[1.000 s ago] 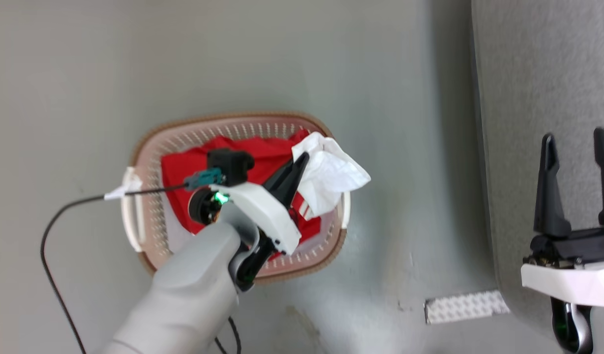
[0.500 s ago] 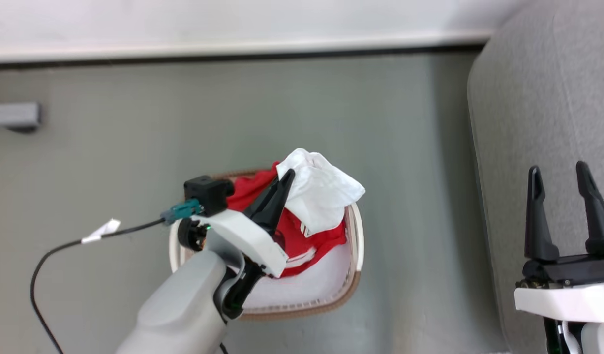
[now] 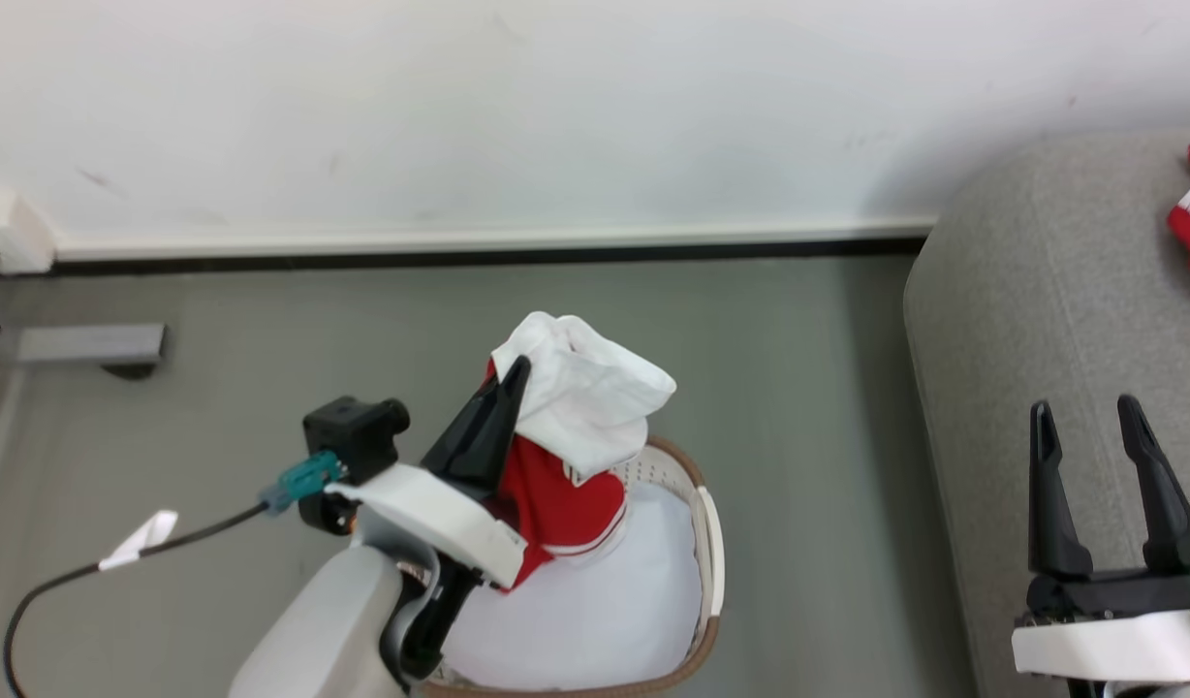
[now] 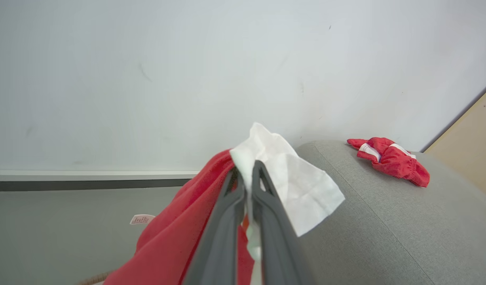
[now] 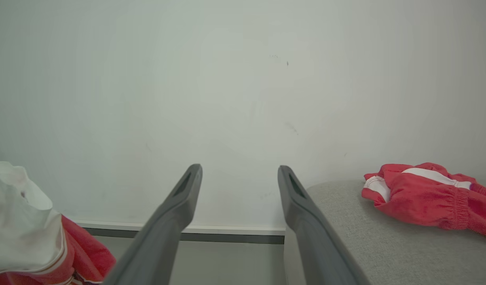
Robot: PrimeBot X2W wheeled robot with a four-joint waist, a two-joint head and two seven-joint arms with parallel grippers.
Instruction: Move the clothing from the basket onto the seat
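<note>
My left end effector (image 3: pixel 514 373) was clenched on the clothing (image 3: pixel 556 494), which hung from its tips above the basket (image 3: pixel 712 553); my right end effector (image 3: pixel 1084 415) stood released.

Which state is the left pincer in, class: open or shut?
The left pincer is shut on the garment: its fingers press together with red and white cloth pinched between them.

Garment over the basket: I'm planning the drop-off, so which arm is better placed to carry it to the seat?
Left. The left gripper is shut on the garment, lifted above the basket. The right gripper is open and holds nothing, so it would need a handover first.
</note>
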